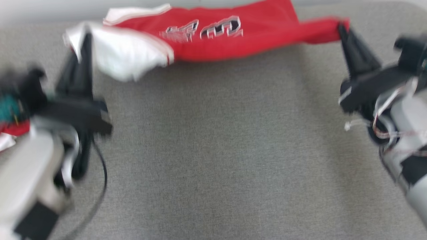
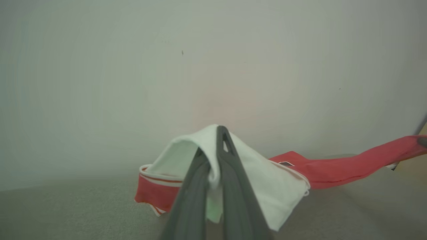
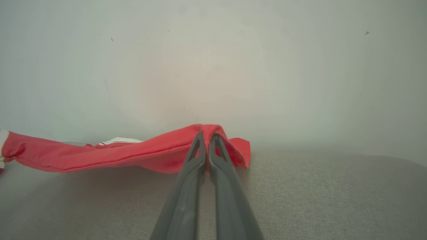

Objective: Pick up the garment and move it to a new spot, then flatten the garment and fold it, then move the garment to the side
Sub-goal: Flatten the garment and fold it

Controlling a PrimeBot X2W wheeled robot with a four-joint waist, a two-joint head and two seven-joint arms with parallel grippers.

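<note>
— How many garments, and where?
— Two red and white garments: one strung along the far side of the grey table (image 1: 213, 150), its ends raised, the other at the left edge of the head view.
— And the claws?
— Two. The left claw (image 1: 86, 38) is pinched tight on the white end, the right claw (image 1: 341, 27) on the red end.

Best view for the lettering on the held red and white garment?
Head view: the black-and-white lettering faces up on the red and white fabric garment, blurred. Left wrist view catches a possible corner of it; right wrist view gives the garment's plain red edge.
</note>
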